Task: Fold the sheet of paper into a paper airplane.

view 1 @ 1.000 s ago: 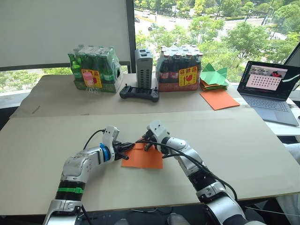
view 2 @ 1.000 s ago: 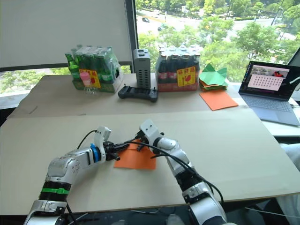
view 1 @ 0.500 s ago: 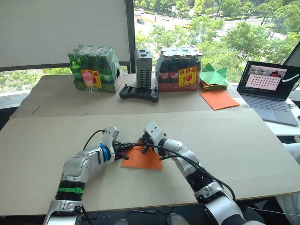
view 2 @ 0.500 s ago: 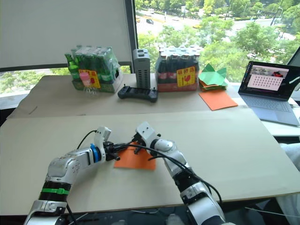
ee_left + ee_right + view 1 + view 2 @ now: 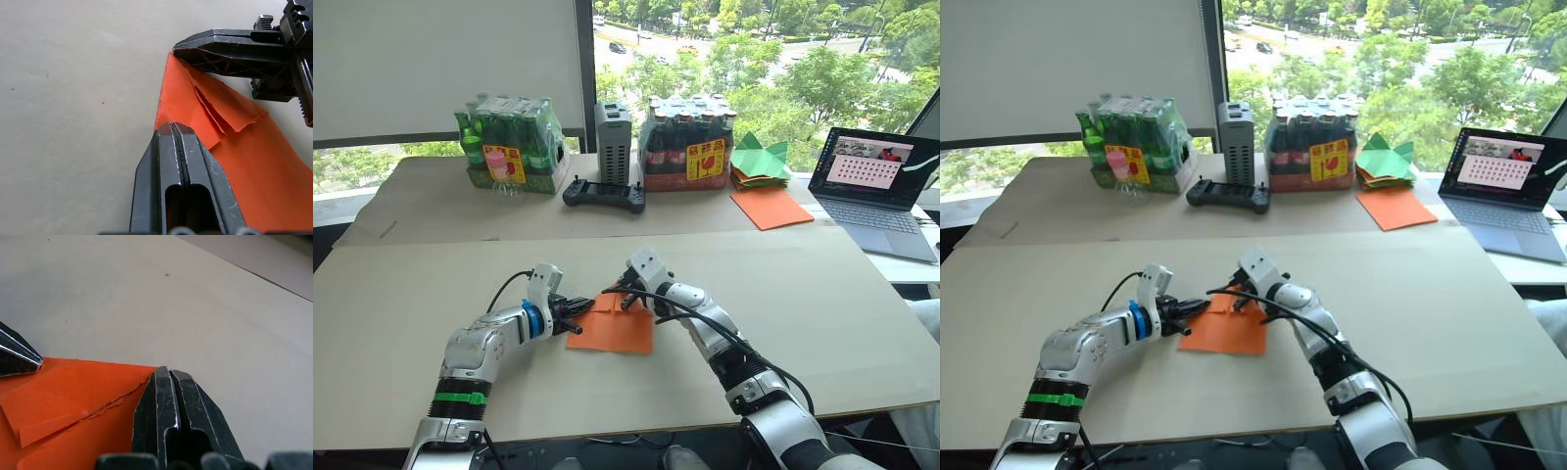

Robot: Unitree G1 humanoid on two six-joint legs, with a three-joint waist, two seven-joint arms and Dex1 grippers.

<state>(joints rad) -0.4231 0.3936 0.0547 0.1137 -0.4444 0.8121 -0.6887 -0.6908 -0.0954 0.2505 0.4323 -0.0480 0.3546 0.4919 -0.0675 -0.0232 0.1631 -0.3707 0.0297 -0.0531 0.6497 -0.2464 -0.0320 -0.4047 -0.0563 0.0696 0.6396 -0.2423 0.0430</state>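
Shifted right, the right hand (image 5: 623, 297) and left hand (image 5: 576, 313), both pressed together, pin the sheet of paper (image 5: 617, 331), lying crosswise.

The sheet (image 5: 617, 328) is bright orange, plain, just creases across it. Both hands are black, the left hand (image 5: 576, 315) on a silver arm with a blue ring at the wrist and a green band lower down, the right hand (image 5: 624, 301) on a silver-white arm with black cables. The desk (image 5: 822, 294) is a pale beige. Behind the sheet: a pack of green bottles (image 5: 509, 142) with a yellow-and-red label, a pack of dark bottles (image 5: 690, 142) with the same sort of label, a grey box (image 5: 614, 142) and a black controller (image 5: 604, 195) between them. Right of the dark bottles, green papers (image 5: 761, 160) and a smooth orange sheet (image 5: 771, 207), then a grey laptop (image 5: 881, 191).
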